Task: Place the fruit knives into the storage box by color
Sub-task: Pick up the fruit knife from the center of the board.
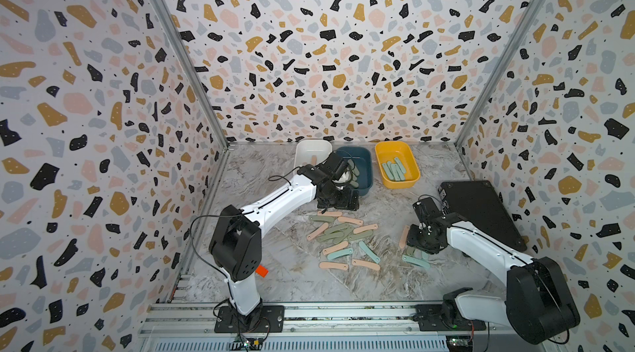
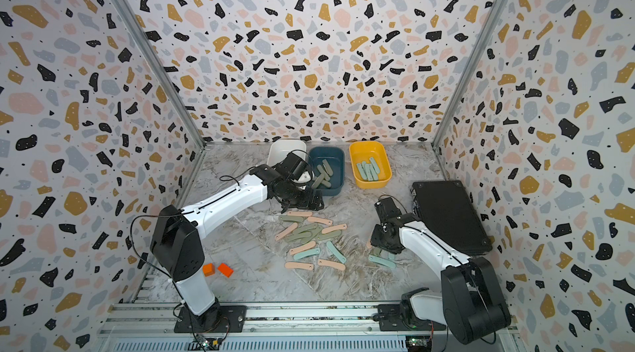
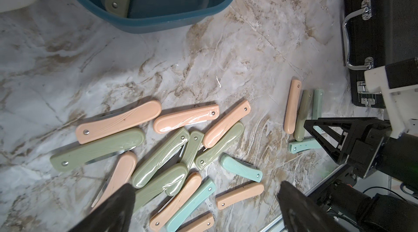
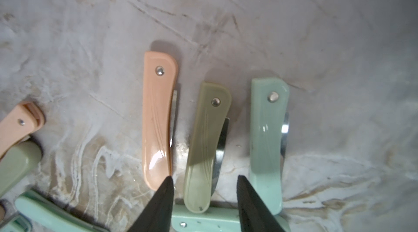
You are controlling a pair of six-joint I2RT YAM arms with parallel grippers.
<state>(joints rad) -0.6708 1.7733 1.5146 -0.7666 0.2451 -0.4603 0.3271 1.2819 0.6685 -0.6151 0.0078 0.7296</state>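
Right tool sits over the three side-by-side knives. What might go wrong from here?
1. The right tool straddles the green knife, but its fingertips sit close to the pink knife and the teal knife; closing may nudge or pinch a neighbour.
2. The green knife's end lies on a crosswise teal knife; lifting may drag it.

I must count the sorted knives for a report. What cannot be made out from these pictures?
White box: the left arm covers most of it in both top views; one pink knife shows.
Blue box: the same arm hides part, so the green knives cannot be counted.
Right tool: in both top views it covers the loose knives below it; the right wrist view's edge cuts off a teal knife.
Black case: shut, inside unseen.
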